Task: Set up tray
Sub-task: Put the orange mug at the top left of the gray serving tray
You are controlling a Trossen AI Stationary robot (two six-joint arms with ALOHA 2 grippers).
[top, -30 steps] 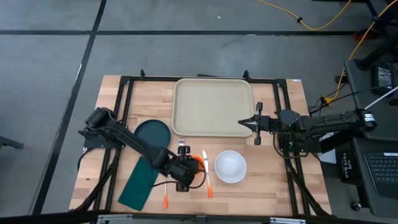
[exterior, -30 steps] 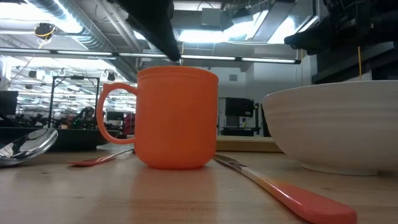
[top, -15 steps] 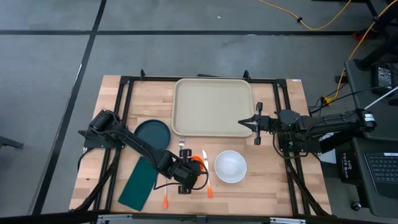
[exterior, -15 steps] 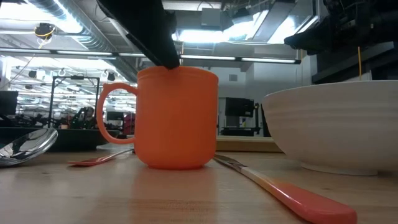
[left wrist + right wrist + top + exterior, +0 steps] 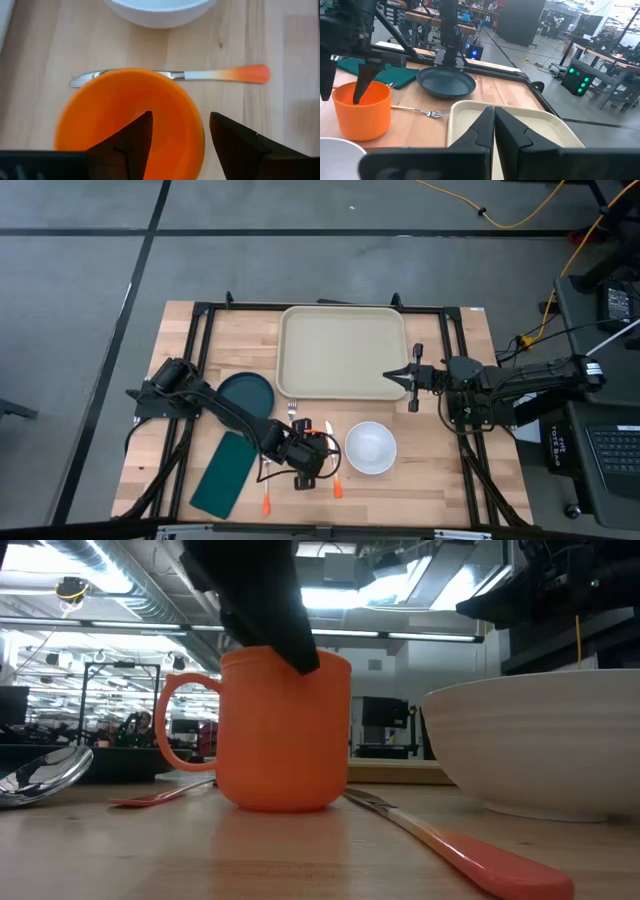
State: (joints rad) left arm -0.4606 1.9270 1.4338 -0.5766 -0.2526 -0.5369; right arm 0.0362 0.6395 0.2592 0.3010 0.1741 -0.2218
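Note:
The orange mug [image 5: 285, 730] stands upright on its base on the wood table, between the knife and the fork. My left gripper [image 5: 181, 117] is open and slants down over the mug's rim. One finger [image 5: 132, 142] is inside the mug [image 5: 100, 110] and the other [image 5: 235, 145] is outside its wall. I cannot tell whether either touches it. The beige tray [image 5: 340, 350] lies at the far middle of the table. My right gripper [image 5: 410, 377] is shut and hangs level over the tray's right edge.
A white bowl [image 5: 370, 447] stands to the right of the mug. An orange-handled knife [image 5: 200, 75] lies between them. A fork [image 5: 420, 110], a teal plate [image 5: 246, 393], a green napkin [image 5: 224, 473] and a spoon [image 5: 267, 495] lie to the left.
My left gripper has come down and moved a little toward the table's right edge. It has rolled slightly. One finger, which was above the mug's rim, has sunk past it. The mug has stayed where it was.

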